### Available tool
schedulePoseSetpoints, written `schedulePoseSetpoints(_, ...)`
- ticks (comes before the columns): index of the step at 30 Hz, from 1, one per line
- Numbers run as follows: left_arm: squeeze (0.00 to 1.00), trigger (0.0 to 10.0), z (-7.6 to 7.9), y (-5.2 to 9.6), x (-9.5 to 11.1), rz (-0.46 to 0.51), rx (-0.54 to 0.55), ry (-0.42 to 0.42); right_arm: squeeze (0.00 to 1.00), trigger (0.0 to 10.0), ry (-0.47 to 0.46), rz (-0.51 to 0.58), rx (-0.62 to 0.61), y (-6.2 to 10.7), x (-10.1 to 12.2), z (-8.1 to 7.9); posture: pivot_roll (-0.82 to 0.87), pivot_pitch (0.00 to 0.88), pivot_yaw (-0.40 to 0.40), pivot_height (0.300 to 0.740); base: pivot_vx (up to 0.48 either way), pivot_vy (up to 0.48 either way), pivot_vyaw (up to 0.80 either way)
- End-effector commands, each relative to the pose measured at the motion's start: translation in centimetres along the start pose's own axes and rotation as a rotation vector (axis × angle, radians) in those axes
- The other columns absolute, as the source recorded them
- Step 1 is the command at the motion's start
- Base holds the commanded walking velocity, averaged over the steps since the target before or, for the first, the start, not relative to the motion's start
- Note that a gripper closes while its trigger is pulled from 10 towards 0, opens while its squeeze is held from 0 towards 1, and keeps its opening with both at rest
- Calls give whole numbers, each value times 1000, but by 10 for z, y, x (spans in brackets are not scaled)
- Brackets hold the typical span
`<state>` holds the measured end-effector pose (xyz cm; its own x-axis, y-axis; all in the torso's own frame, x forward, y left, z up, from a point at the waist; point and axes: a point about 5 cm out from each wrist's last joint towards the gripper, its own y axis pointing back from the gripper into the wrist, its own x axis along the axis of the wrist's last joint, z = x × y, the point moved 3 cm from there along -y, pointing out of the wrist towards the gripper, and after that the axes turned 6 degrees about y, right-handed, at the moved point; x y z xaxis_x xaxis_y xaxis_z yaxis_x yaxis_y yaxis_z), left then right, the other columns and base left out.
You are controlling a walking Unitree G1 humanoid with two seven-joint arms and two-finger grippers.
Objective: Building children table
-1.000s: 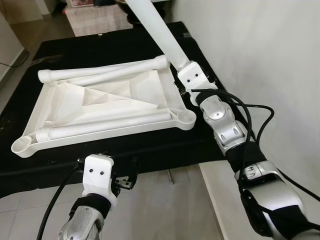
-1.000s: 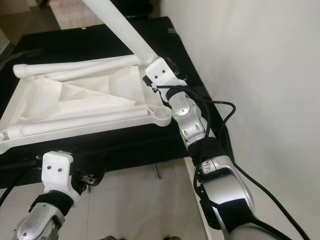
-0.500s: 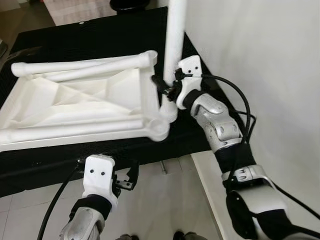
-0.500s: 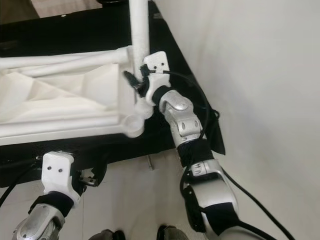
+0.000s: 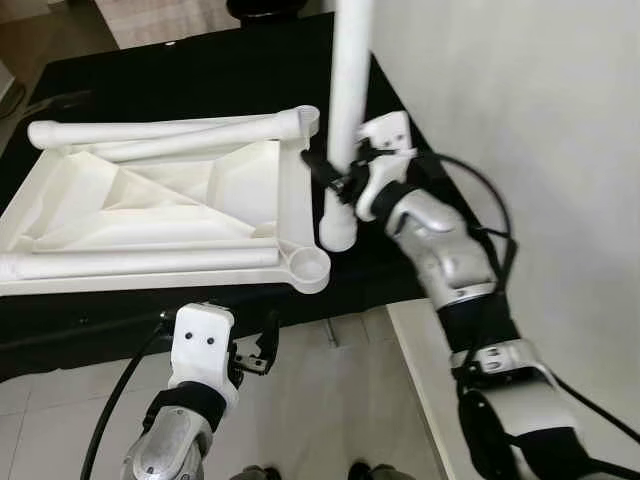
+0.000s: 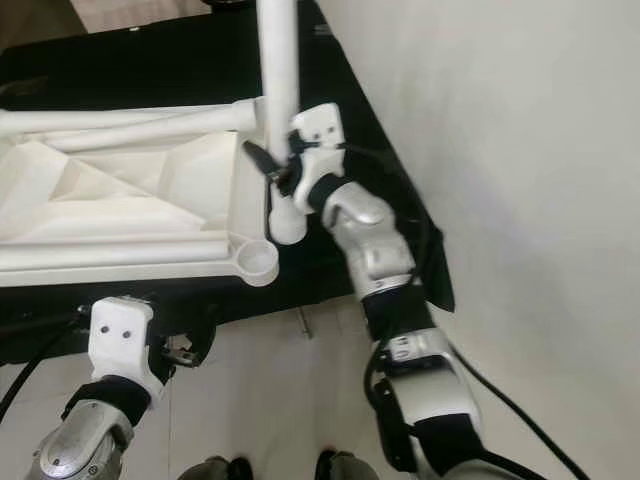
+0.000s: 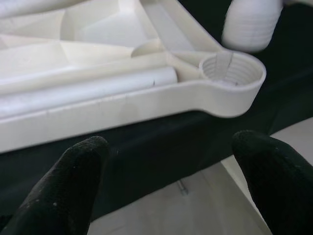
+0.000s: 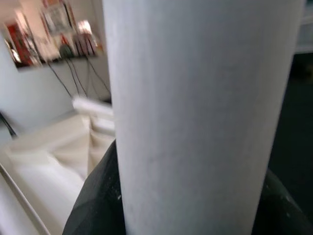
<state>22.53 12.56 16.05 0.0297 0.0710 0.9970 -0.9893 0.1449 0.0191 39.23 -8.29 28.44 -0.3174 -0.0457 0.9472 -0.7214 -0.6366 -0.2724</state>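
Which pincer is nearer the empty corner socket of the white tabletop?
Right. The right pincer grips the upright leg just behind the corner socket; the left pincer hangs open below the platform's edge.

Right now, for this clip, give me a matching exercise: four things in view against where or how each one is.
Things:
1. held leg
2. corner socket
3. left gripper
4. loose leg

States:
A. lying flat in the upturned tabletop
B. empty, threaded, beside the held leg's lower end
C. upright, clamped by the right gripper
D. jaws open, low before the black surface

Pairs: 1-C, 2-B, 3-D, 4-A
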Motion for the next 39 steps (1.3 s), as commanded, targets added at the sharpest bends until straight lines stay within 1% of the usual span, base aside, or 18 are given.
schedulePoseSetpoints(1, 0, 10000, 0, 3, -5, -26, -31, 0, 0, 10000, -27, 81, 108, 5, 21, -7, 58, 190, 1, 740, 0, 0, 0)
schedulePoseSetpoints(2, 0, 10000, 0, 3, -5, -26, -31, 0, 0, 10000, -27, 81, 108, 5, 21, -7, 58, 190, 1, 740, 0, 0, 0)
schedulePoseSetpoints(4, 0, 10000, 3, 5, -6, -36, -62, 30, 0, 10000, -4, 99, 219, 9, 28, -17, 51, 185, 3, 740, 0, 0, 0)
schedulePoseSetpoints(5, 0, 10000, 3, 5, -6, -36, -62, 30, 0, 10000, -4, 99, 219, 9, 28, -17, 51, 185, 3, 740, 0, 0, 0)
schedulePoseSetpoints(7, 0, 10000, 9, 9, -7, -49, -114, 84, 0, 10000, -21, 108, 336, 11, 31, -32, 46, 178, 2, 740, 0, 0, 0)
schedulePoseSetpoints(9, 0, 10000, 18, 15, -7, -67, -181, 122, 0, 10000, -31, 107, 416, 12, 30, -44, 46, 176, 2, 740, 0, 0, 0)
schedulePoseSetpoints(10, 0, 10000, 22, 18, -8, -74, -207, 127, 0, 8275, -38, 107, 449, 12, 28, -50, 50, 173, -1, 740, 0, 0, 0)
schedulePoseSetpoints(11, 0, 10000, 25, 19, -9, -82, -225, 138, 0, 0, -34, 104, 488, 13, 26, -57, 53, 170, -3, 740, 0, 0, 0)
schedulePoseSetpoints(12, 0, 10000, 25, 19, -9, -82, -225, 138, 0, 0, -34, 104, 488, 13, 26, -57, 53, 170, -3, 740, 0, 0, 0)
schedulePoseSetpoints(14, 0, 10000, 28, 21, -10, -86, -243, 162, 0, 0, -33, 94, 542, 15, 22, -66, 53, 170, -3, 740, 0, 0, 0)
schedulePoseSetpoints(15, 0, 10000, 28, 21, -10, -86, -243, 162, 0, 0, -33, 94, 542, 15, 22, -66, 53, 170, -3, 740, 0, 0, 0)
schedulePoseSetpoints(18, 0, 10000, 37, 26, -9, -100, -301, 214, 0, 0, -30, 57, 609, 20, 18, -74, 57, 173, -6, 740, 0, 0, 0)
schedulePoseSetpoints(19, 0, 10000, 40, 28, -9, -110, -326, 228, 0, 10000, -30, 47, 620, 21, 17, -75, 56, 181, -3, 740, 0, 0, 0)
schedulePoseSetpoints(23, 0, 10000, 47, 33, -8, -124, -385, 267, 0, 10000, -32, 24, 667, 21, 15, -78, 68, 219, -2, 740, 0, 0, 0)
schedulePoseSetpoints(27, 0, 10000, 50, 35, -6, -123, -420, 265, 0, 10000, -32, 23, 667, 18, 15, -77, 68, 236, 5, 740, 0, 0, 0)
schedulePoseSetpoints(30, 0, 10000, 52, 37, -2, -120, -459, 274, 0, 10000, -29, 37, 664, 12, 17, -73, 72, 267, 17, 740, 0, 0, 0)
schedulePoseSetpoints(32, 0, 10000, 55, 37, 1, -117, -505, 284, 0, 10000, -58, 78, 654, 4, 26, -63, 77, 279, 19, 740, 0, 0, 0)
schedulePoseSetpoints(39, 0, 10000, 55, 36, 7, -100, -527, 277, 0, 10000, -93, 155, 675, -5, 42, -58, 96, 315, 13, 740, 0, 0, 0)
